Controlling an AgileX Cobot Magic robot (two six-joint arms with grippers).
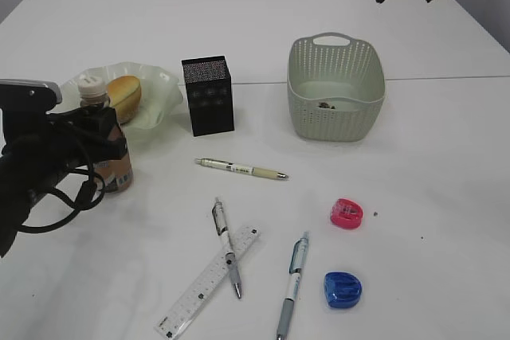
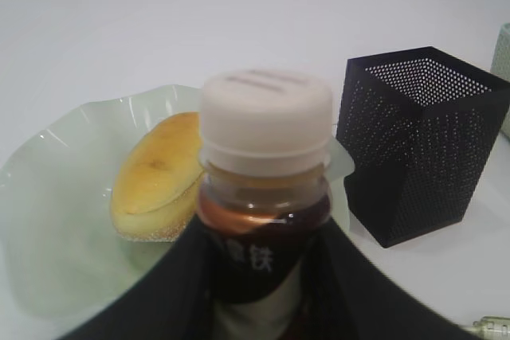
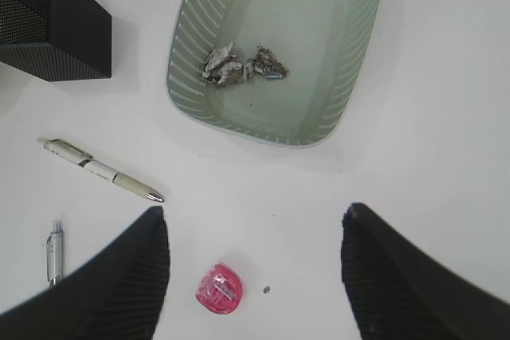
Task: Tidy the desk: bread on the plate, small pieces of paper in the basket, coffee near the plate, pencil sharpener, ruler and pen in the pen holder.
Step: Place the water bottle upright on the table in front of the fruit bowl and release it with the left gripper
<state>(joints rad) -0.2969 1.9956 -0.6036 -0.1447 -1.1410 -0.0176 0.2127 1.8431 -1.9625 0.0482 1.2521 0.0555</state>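
Left hand [image 1: 102, 142] at left edge of frame, closed around coffee bottle [image 1: 105, 142] (upright, white cap), just in front of the plate [image 1: 163, 89] with the bread roll [image 1: 124, 97]. Right hand [image 3: 255, 276] spread wide, holding nothing, high at upper right. Paper scraps [image 3: 239, 65] lie in basket [image 1: 336, 89]. Pink sharpener [image 1: 347, 213], blue sharpener [image 1: 342, 290], ruler [image 1: 209, 281], three pens on table, outside black pen holder [image 1: 208, 95].

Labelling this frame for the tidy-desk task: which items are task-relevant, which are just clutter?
Task things:
- brown coffee bottle, held in left gripper
- bread roll on pale green plate
- crumpled paper in green basket
- black mesh pen holder
- three pens
- clear ruler
- pink sharpener, blue sharpener

Just lying about:
- nothing; every item belongs to the task
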